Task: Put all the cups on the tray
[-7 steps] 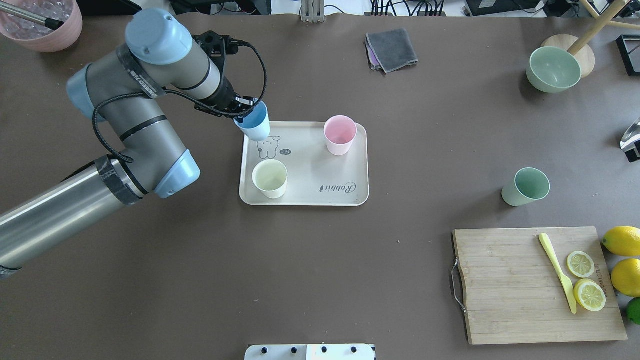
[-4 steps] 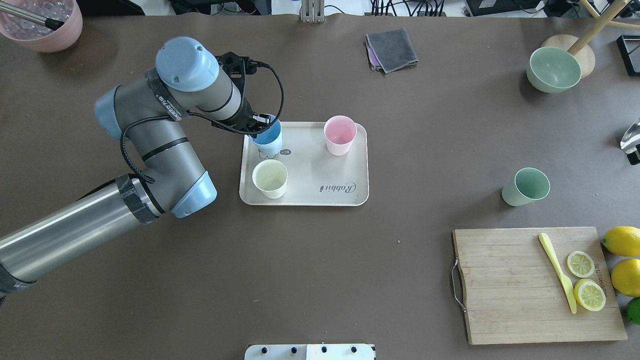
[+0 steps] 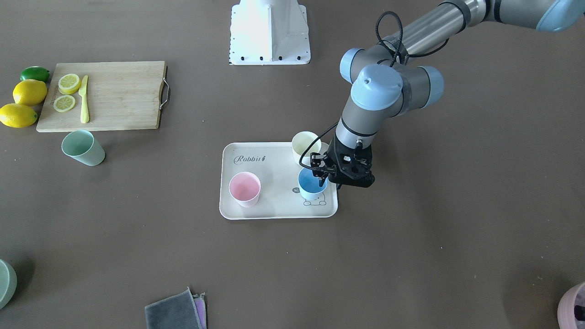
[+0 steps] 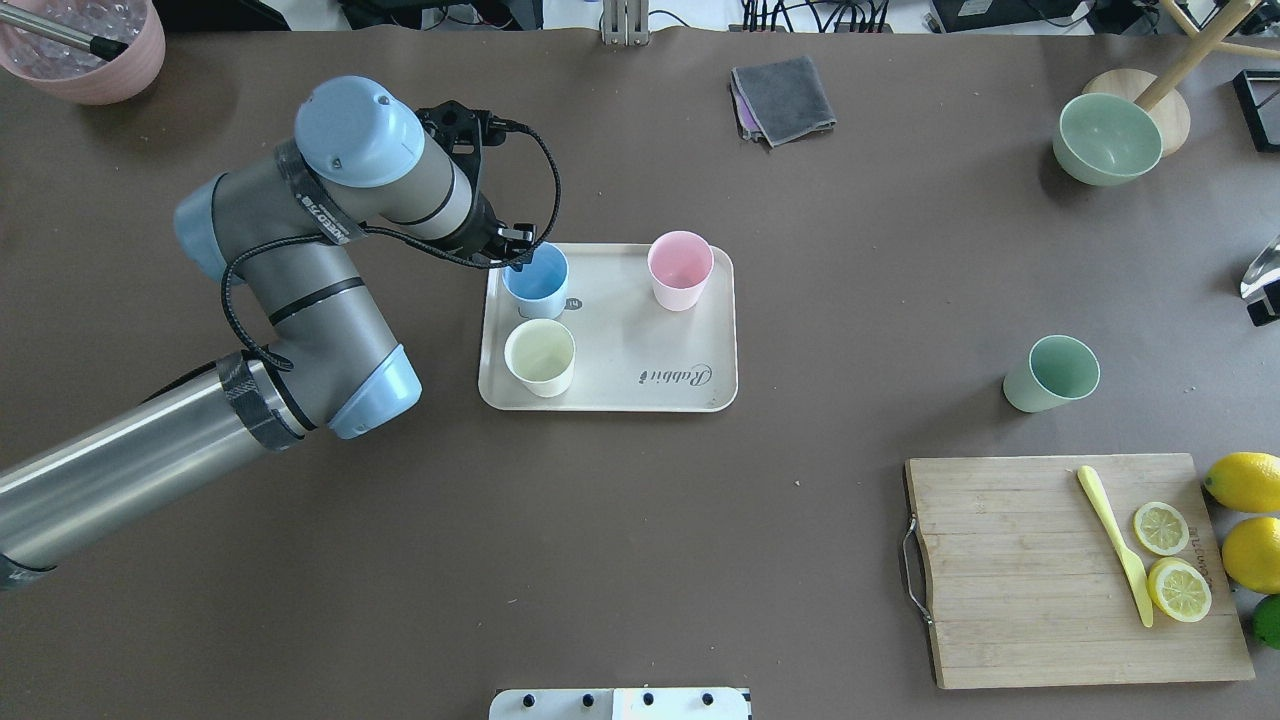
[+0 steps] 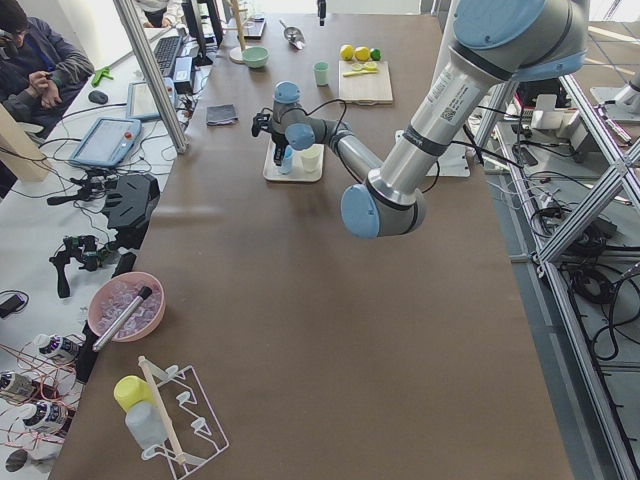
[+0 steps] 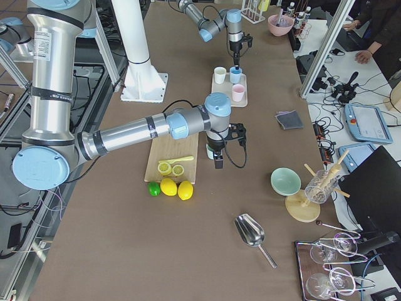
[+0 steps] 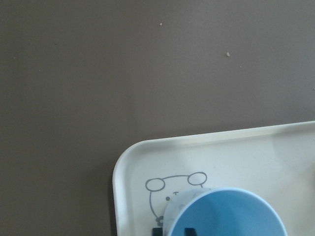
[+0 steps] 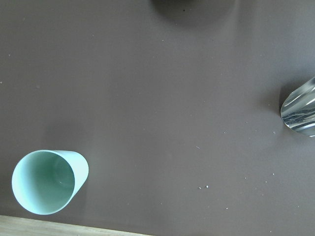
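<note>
The beige tray [image 4: 620, 340] lies mid-table. The cream cup [image 4: 540, 357] and the pink cup [image 4: 680, 270] stand on it. The light blue cup [image 4: 535, 280] stands upright on the tray's bunny corner. My left gripper [image 4: 515, 258] is opening on the blue cup's rim, one finger inside and one outside, as the left wrist view [image 7: 231, 216] shows. The sage green cup [image 4: 1052, 373] stands on the bare table to the right, also in the right wrist view [image 8: 47, 183]. My right gripper [image 6: 217, 158] shows in the exterior right and left views; I cannot tell its state.
A wooden cutting board [image 4: 1020, 570] with lemon slices and a yellow knife lies front right, lemons [image 4: 1245, 480] beside it. A green bowl [image 4: 1107, 138] stands back right, a grey cloth [image 4: 783, 100] at the back, a dusty-pink container [image 4: 85, 45] back left, a metal scoop [image 8: 300, 115] at the right.
My left gripper carried the tilted blue cup from the tray's back-left edge inward, and the cup now stands upright on the tray.
</note>
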Action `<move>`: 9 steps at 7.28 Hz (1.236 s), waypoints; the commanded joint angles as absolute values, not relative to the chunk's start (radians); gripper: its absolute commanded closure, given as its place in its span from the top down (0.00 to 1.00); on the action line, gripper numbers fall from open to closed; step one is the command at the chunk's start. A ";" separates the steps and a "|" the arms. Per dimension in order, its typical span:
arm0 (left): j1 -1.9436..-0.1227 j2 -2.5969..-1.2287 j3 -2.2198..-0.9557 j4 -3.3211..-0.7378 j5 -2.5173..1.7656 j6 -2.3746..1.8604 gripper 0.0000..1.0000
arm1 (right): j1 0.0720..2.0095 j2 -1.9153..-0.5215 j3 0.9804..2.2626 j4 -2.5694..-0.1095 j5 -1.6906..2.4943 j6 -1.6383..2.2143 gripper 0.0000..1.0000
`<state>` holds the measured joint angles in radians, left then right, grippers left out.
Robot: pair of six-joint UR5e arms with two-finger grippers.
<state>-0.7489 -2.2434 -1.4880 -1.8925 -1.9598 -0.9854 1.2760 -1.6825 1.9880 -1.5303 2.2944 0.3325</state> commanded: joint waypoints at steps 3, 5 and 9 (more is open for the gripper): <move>-1.109 -1.958 -1.709 -1.710 -2.157 -0.421 0.98 | 1.016 -1.686 1.967 -1.259 2.171 0.785 1.00; -1.112 -1.919 -1.712 -1.735 -2.155 -0.410 0.98 | 0.942 -1.655 1.906 -1.243 2.094 0.815 0.98; -1.112 -1.919 -1.710 -1.735 -2.152 -0.410 0.98 | 0.882 -1.657 1.839 -1.148 2.060 0.847 0.67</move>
<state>-1.1118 -1.9196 -1.7115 -1.7347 -2.1536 -0.4099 0.8984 -1.6559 1.8571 -1.1799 2.0692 0.8301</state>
